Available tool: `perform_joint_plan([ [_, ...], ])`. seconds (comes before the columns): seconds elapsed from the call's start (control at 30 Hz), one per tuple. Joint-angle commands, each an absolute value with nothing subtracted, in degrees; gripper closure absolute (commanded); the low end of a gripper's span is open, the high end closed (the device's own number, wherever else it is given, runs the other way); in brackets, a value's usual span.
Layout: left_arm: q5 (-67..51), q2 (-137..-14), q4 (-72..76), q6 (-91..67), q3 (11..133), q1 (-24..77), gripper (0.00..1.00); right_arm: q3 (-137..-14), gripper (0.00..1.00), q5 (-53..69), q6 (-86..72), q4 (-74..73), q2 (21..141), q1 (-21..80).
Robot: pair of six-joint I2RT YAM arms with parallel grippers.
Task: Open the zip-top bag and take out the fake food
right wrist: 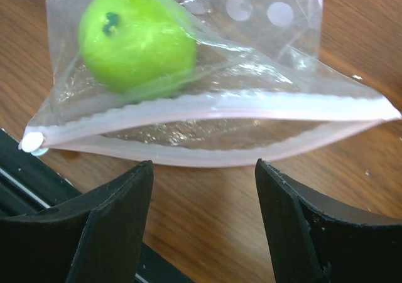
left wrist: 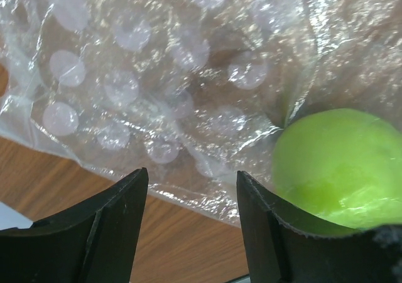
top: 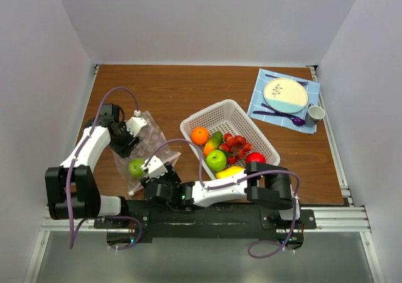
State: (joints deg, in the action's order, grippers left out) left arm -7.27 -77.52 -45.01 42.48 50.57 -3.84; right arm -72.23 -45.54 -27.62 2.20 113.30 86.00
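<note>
My left gripper (top: 130, 131) is at the far, closed end of the zip-top bag (top: 154, 138), on the left of the table (top: 169, 85). Its fingers stand apart and hold nothing; in its wrist view the crinkled plastic lies just ahead of the tips. 1 green apple (right wrist: 137, 35) is inside the bag, toward the near end. My right gripper (right wrist: 202, 167) faces the pink zip strip (right wrist: 251, 104), jaws spread and empty, tips just short of it. The 2 zip lips look parted along the middle, so I judge the mouth open or nearly so.

Step in hand, as I judge it: get this last apple out. To do it well, I would pinch the far end with the left so the bag cannot slide. Then reach the right through the parted lips, not over them, and close on the apple low, since glossy plastic slips.

Right of the bag, the white basket (top: 242, 118) holds the other fake food (top: 216, 160). Far right is a plate (top: 295, 101) on a blue cloth (top: 264, 82).

No brand, label or readable writing anywhere; the bag has only pale dots.
</note>
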Motion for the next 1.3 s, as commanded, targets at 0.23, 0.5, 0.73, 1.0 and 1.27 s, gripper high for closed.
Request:
perform_joint_plan([
  [0.23,-9.4,-75.6,-45.8,42.4,46.6,1.9,0.37,-77.2,0.31,-45.7,-25.3,3.5,117.1,85.9],
  [0.5,-10.3,-75.6,-45.3,38.1,45.2,9.5,0.37,-76.8,0.31,-44.7,-26.2,4.0,117.9,85.3],
  [0.73,-10.9,-77.2,-44.4,34.0,45.2,15.8,0.38,-78.2,0.2,-42.5,-26.3,5.0,119.0,85.1],
  [1.0,-12.2,-77.0,-44.2,33.1,42.9,16.8,0.4,-78.3,0.09,-42.1,-28.1,6.3,120.1,85.3],
  [1.27,-9.7,-74.0,-44.7,35.1,41.3,16.9,0.4,-76.1,0.31,-42.3,-30.1,5.1,118.8,84.5],
])
